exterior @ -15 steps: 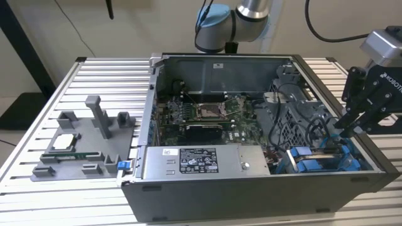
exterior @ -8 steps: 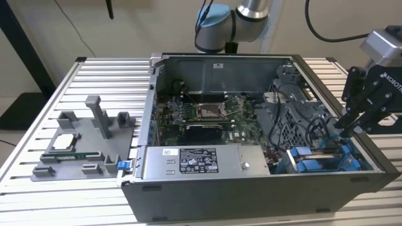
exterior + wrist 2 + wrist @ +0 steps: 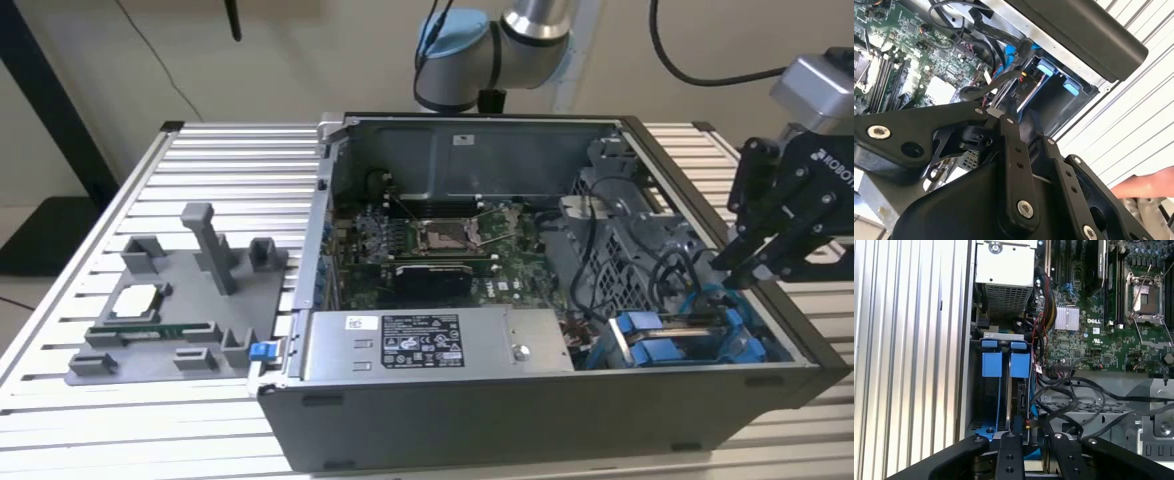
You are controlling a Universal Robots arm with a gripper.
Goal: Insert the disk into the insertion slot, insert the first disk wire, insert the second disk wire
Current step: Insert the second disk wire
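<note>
The claw (image 3: 747, 270) is seen released and empty above the case (image 3: 534, 425), at the exterior view's right. Just below it, the disk (image 3: 1019, 390) is seated in the slot (image 3: 1004, 335). Black wires (image 3: 1069, 390) are looped beside it.

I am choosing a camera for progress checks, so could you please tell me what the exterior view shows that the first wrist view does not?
Exterior view's extras: a grey plastic fixture tray holding a small square silver chip, and the arm's blue-capped joint. First wrist view's extras: a finned silver heatsink. Shared: the green motherboard, the grey sheet-metal drive bay with blue plastic fittings, and the black claw.
</note>
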